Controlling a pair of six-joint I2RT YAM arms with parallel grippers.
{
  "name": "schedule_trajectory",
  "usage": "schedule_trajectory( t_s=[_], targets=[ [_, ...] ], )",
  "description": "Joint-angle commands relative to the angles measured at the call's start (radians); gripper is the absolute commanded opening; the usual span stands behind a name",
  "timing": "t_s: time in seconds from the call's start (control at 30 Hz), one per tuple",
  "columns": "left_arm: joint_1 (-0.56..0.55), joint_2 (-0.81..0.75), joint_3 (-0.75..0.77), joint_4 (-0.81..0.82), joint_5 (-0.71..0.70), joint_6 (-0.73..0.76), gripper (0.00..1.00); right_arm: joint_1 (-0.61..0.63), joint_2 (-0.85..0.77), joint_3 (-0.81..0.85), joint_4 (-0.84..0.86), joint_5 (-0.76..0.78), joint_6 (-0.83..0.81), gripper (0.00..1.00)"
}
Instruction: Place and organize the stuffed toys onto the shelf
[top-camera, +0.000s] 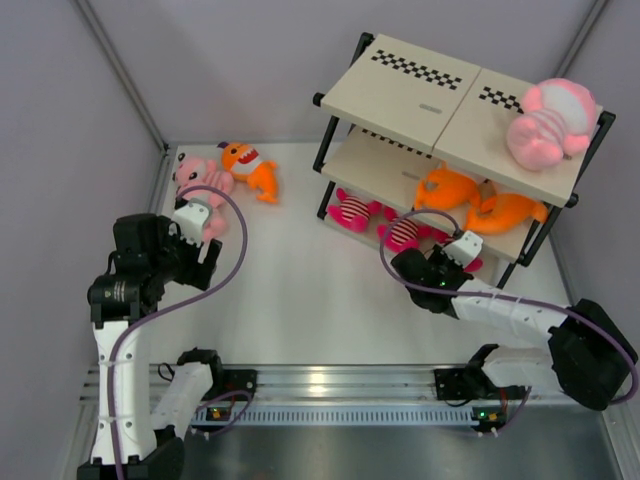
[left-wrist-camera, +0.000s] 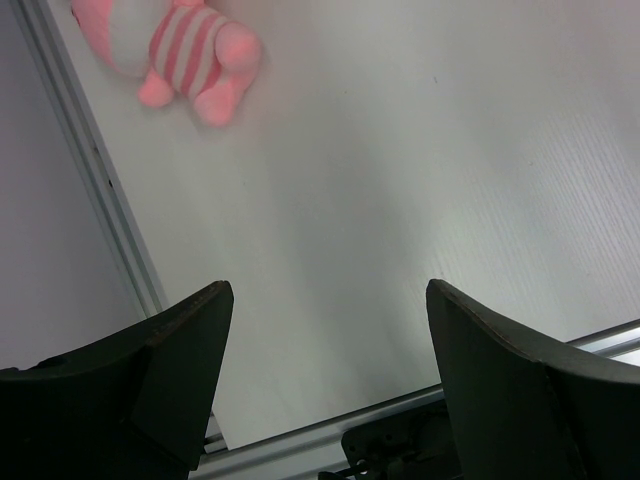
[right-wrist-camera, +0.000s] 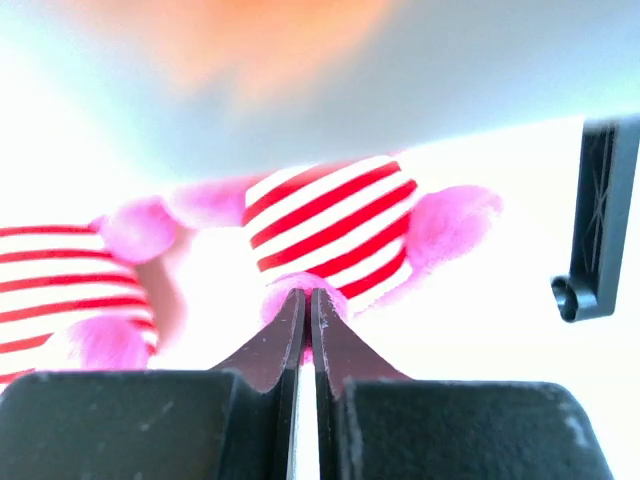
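Right fingers (right-wrist-camera: 270, 350) pressed together, tips just touching the magenta striped toy (right-wrist-camera: 330, 225); left fingers (left-wrist-camera: 170, 370) apart.

1. Top external: mounted high behind the arm bases, facing down and forward. It is far enough back to take in the whole table (top-camera: 300, 300), both arms, and the shelf (top-camera: 400, 95) at upper right.
2. Left wrist: sits just behind the left gripper (left-wrist-camera: 328, 290) and looks down at an angle over bare tabletop. A pale-pink striped plush (left-wrist-camera: 180, 50) sits in its top-left corner.
3. Right wrist: low and very close, sighting along the right gripper (right-wrist-camera: 305, 292) under a shelf board. Two magenta striped plushes show in the frame, which is overexposed.
4. Overlap: the top view holds all these plushes, while the two wrist views share nothing.
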Motion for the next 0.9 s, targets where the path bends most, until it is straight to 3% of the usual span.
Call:
schedule_trajectory(
  t_s=[0.0,0.37,0.47,0.63,0.67,0.77,0.8,0.87],
  targets=[
    [-0.005,-0.016,0.026,0.001,-0.003,0.013,0.84,0.064,0.002,0.085,-0.161,0.015,0.128,0.0],
    [-0.005,-0.03,0.025,-0.007,-0.009,0.019,0.84,0.143,0.169,0.267,-0.672,0.084,0.671,0.0],
    [-0.005,-0.029,0.025,-0.008,-0.012,0.019,0.84,0.127,0.214,0.299,-0.727,0.092,0.708,0.0],
    [-0.005,-0.024,0.015,-0.007,-0.004,0.019,0.84,0.106,0.248,0.316,-0.682,0.083,0.644,0.02],
    [-0.005,-0.018,0.014,-0.008,-0.006,0.015,0.84,0.106,0.249,0.315,-0.669,0.084,0.63,0.05],
    [-0.005,-0.012,0.005,-0.005,-0.007,0.013,0.84,0.104,0.242,0.315,-0.648,0.092,0.589,0.29],
    [-0.005,-0.012,-0.003,-0.007,-0.009,0.012,0.84,0.104,0.24,0.316,-0.645,0.097,0.571,0.45],
    [-0.005,-0.012,-0.011,-0.005,-0.006,0.012,0.84,0.104,0.239,0.323,-0.645,0.106,0.555,0.6]
  ],
)
